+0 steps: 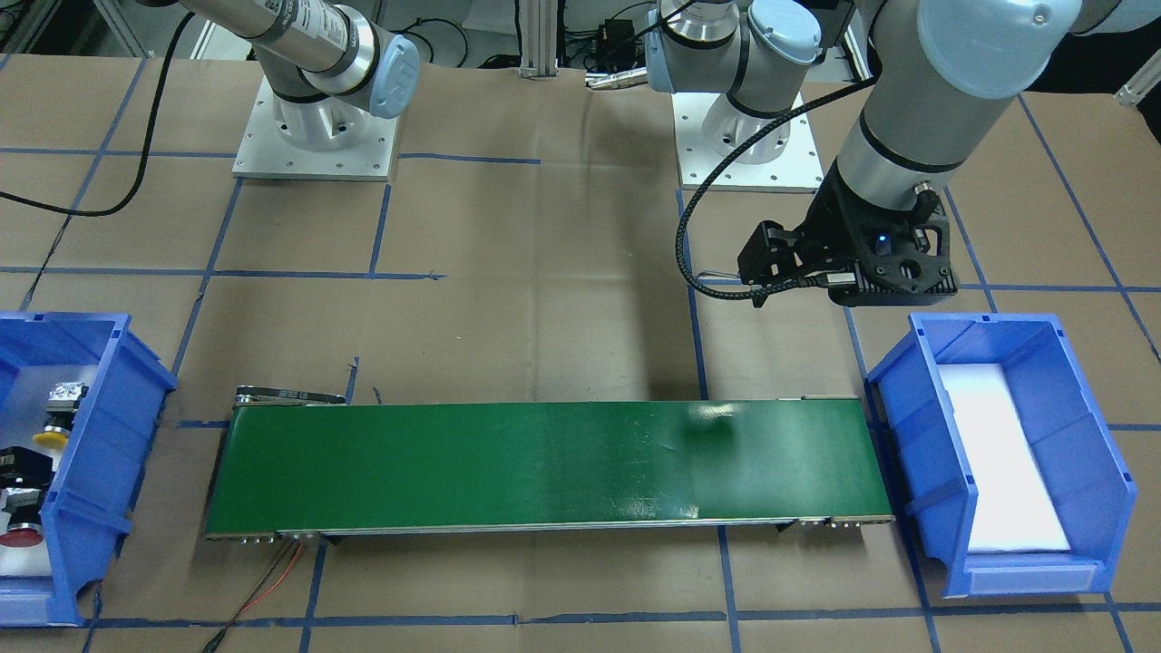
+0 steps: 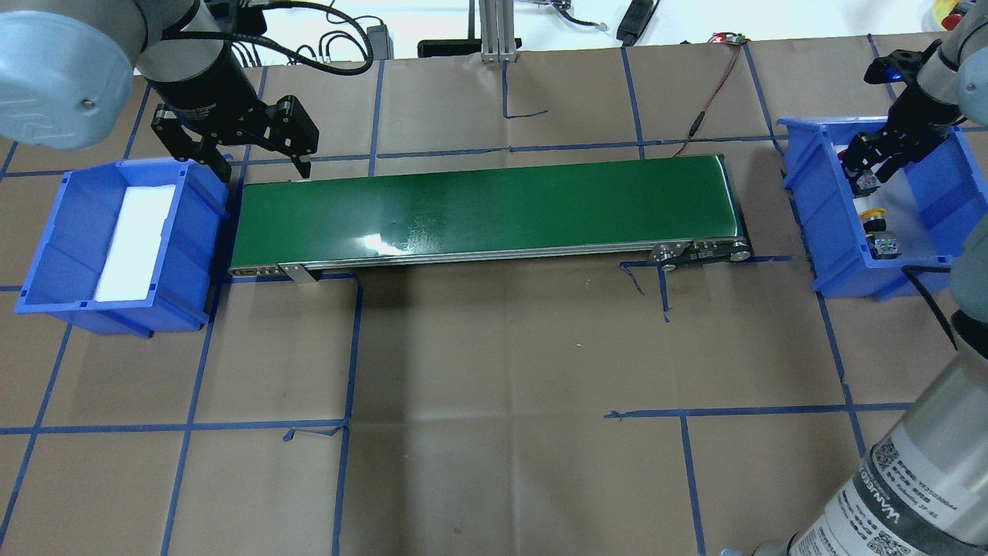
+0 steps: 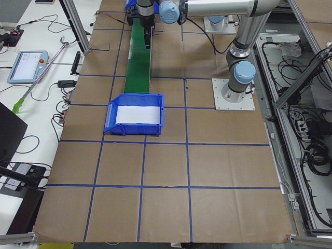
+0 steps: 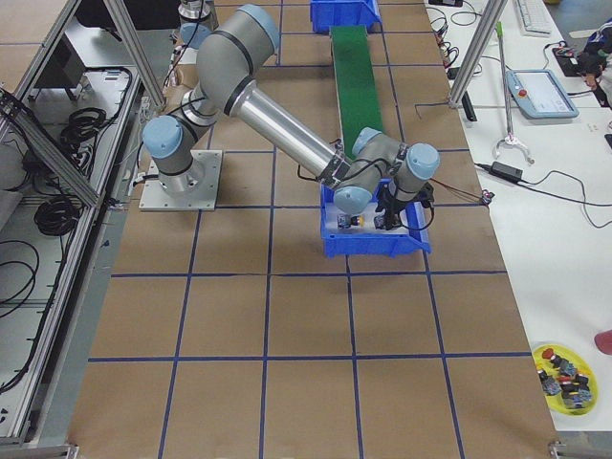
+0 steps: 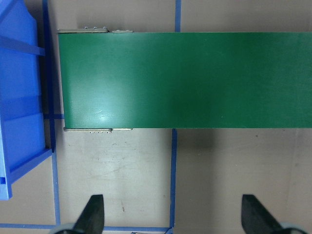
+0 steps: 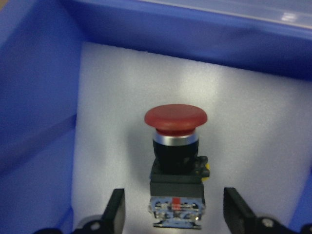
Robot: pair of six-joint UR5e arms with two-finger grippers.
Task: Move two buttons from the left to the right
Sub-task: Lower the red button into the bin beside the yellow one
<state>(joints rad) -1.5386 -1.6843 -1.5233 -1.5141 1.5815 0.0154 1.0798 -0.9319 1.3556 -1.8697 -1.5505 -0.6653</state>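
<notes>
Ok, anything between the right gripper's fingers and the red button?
Nothing: the right wrist view shows the open right gripper flanking the red button, only white foam in the gaps.

Holding the left gripper [image 5: 174,217] pointed straight down, fingers [image 5: 93,214] spread wide. Stretching the right arm [image 4: 287,129] far out, wrist bending downward, holding the right gripper [image 6: 175,213] low, fingers [image 6: 116,210] parted.

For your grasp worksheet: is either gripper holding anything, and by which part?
Nothing held. The right gripper straddles the red button, open, not touching; the left gripper is open, empty.
</notes>
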